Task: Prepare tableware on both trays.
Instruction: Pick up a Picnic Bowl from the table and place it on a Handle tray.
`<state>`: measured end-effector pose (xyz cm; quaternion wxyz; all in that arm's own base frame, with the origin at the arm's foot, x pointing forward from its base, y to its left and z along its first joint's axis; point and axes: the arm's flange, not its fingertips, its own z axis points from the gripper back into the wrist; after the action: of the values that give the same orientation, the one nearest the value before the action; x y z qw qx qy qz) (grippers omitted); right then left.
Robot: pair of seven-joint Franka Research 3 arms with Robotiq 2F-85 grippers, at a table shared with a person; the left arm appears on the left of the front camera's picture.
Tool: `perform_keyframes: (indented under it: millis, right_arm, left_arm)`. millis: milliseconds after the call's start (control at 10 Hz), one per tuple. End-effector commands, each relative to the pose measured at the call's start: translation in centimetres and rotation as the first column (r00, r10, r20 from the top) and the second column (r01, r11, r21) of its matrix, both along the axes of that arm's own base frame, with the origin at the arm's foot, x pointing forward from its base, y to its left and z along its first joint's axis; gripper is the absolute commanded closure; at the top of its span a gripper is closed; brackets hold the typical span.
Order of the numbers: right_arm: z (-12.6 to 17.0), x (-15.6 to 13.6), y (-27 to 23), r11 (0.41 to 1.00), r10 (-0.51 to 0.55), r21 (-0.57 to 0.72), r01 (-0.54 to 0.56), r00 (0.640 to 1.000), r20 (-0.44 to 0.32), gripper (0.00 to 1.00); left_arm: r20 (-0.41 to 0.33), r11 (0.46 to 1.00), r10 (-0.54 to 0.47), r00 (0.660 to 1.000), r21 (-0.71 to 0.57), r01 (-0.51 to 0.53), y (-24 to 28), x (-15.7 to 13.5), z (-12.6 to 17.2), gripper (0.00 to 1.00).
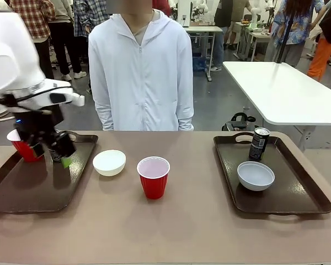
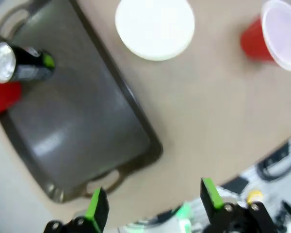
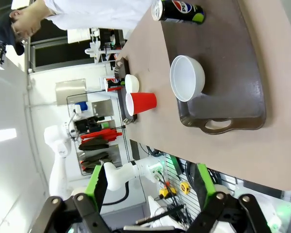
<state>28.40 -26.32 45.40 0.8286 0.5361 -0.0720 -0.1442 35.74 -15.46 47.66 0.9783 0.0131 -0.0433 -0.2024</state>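
My left gripper hangs open over the left tray, with nothing between its fingers. On that tray's far end stand a red cup and a dark can side by side. A white bowl and a second red cup rest on the bare table between the trays. The right tray carries a dark can and a pale grey bowl. My right gripper is open and empty, held off the near end of the right tray.
A person in a white hooded jacket stands at the far edge, arms down. A white table is behind at the right. The tabletop in front of the cup is bare.
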Motion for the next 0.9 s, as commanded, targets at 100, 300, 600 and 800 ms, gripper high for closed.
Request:
perform_keyframes:
  millis: [100, 300, 600, 800]
  right_arm:
    - [0.0, -0.4, 0.1, 1.000, 0.003, 0.001, -0.003, 1.000, -0.005, 0.07]
    - [0.0, -0.4, 0.1, 1.000, 0.003, 0.001, -0.003, 1.000, -0.005, 0.07]
    - [0.0, -0.4, 0.1, 1.000, 0.003, 0.001, -0.003, 1.000, -0.005, 0.07]
    - [0.0, -0.4, 0.1, 1.000, 0.003, 0.001, -0.003, 1.000, -0.005, 0.07]
  left_arm:
    - [0.007, 0.991, 0.095, 0.995, -0.094, -0.093, -0.5, 3.4, 1.8, 0.00]
    - [0.035, 0.997, 0.074, 0.997, -0.035, -0.073, -0.5, 3.3, 1.2, 0.00]
    - [0.035, 0.997, 0.074, 0.997, -0.035, -0.073, -0.5, 3.3, 1.2, 0.00]
    - [0.075, 0.992, 0.123, 0.989, 0.001, -0.124, -1.4, 5.3, -0.3, 0.00]
